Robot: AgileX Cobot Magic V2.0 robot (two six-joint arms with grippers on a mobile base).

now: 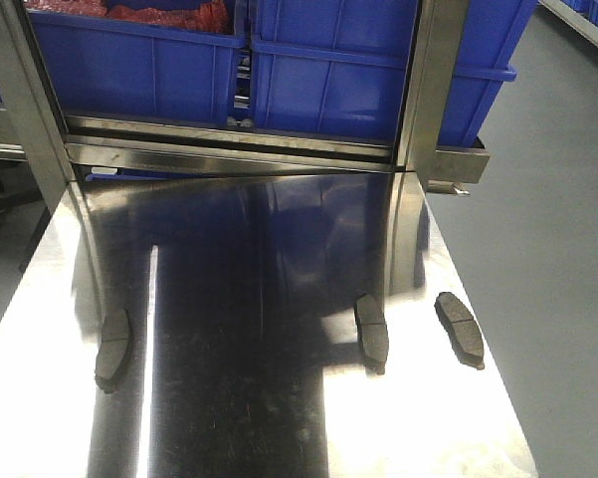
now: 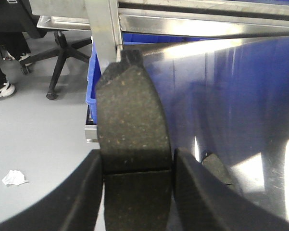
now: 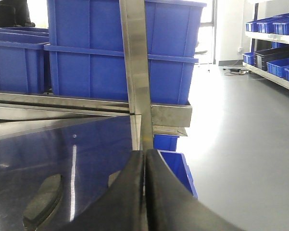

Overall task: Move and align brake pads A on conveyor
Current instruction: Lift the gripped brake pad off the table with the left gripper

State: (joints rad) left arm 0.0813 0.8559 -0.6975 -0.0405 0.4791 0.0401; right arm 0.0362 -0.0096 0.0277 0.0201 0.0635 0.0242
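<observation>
Brake pad [image 2: 132,110] clamped in left gripper [image 2: 137,166], unseen from front view

Shiny steel surface [image 1: 259,418], blue crates [image 1: 328,90] behind a steel upright [image 1: 433,80], black office chair base [image 2: 63,48], crumpled paper [image 2: 13,178] on grey floor [image 1: 547,249]

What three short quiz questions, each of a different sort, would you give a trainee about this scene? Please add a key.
1. How many brake pads lie on the steel table in the front view?
2. True or false: the right gripper is shut on a pad.
3. What is between the fingers of the left gripper? A. a blue bin; B. a brake pad; C. nothing.

Key: 1. three; 2. false, it is shut and empty; 3. B, the held brake pad.
</observation>
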